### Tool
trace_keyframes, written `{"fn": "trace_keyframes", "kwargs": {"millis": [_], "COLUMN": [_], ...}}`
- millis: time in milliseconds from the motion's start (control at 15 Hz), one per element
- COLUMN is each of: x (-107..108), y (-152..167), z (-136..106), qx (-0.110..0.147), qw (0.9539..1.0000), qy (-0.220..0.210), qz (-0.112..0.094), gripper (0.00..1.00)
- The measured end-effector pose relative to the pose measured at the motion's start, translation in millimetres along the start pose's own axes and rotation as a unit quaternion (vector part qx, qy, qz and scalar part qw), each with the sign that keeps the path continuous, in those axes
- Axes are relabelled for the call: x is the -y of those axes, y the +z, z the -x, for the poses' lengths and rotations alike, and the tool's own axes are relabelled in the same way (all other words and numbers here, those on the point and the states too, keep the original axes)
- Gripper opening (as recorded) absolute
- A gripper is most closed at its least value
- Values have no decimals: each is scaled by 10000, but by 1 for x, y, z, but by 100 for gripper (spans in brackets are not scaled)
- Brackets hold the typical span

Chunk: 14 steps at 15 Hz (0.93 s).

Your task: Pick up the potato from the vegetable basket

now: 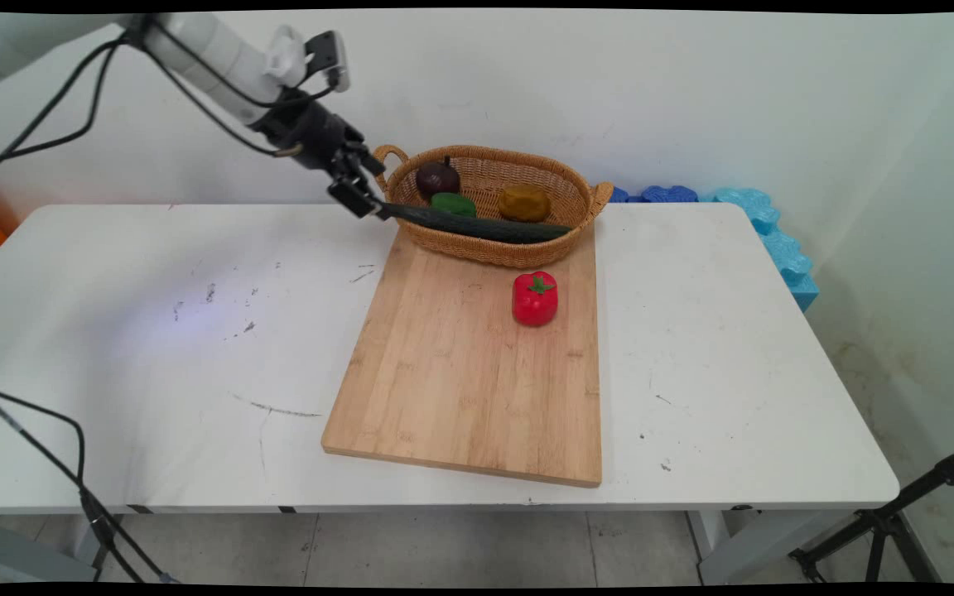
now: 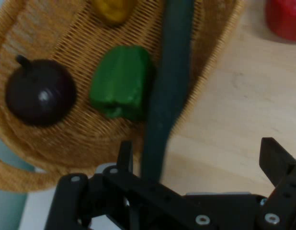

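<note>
Upper left of the main view: a black claw [image 1: 365, 199] spread wide open, gripping nothing, angled down and to the right from the white arm. Between its fingers, the near end of a long dark green cucumber [image 1: 477, 225]. In the hand view, that end close beside the finger [image 2: 125, 155] on the picture's left and well apart from the one on the right; touching or not, cannot tell.

Cucumber smooth, slim, slightly curved, very dark green, lying across the front rim of an oval wicker basket [image 1: 493, 248] just above the centre of the frame. Left tip poking out past the basket's left side towards the claw, right tip resting on the rim near the basket's right end.

Inside the basket, behind the cucumber: a round dark purple vegetable [image 1: 437, 177] with a short stalk at the left, a green pepper [image 1: 453, 204] just beside it, a yellow pepper [image 1: 524, 203] further right.

Basket sitting on the far end of a pale wooden cutting board [image 1: 460, 372] in the middle of the white tabletop [image 1: 154, 331]. On the board, just in front of the basket's right half, a red pepper [image 1: 535, 298] standing upright, green stalk on top, apart from the basket.

Blue foam pieces [image 1: 767, 223] along the wall beyond the tabletop's far right corner.
</note>
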Motion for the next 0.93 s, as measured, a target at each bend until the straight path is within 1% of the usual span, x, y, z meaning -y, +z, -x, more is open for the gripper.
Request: {"fn": "trace_keyframes", "kwargs": {"millis": [133,333,533,733,933], "x": [13,25,34,44,49], "y": [17,41,64,95,117], "z": [-11,-26,-41,-63,-75], "qx": [12,-9,-61,-141,-180], "qw": [9999,9997,9994,9990,9988], "qy": [-62,-185,-273,-370,-419], "qz": [-104,-165,-185,-184,-183], "gripper": [100,100,100,100,100]}}
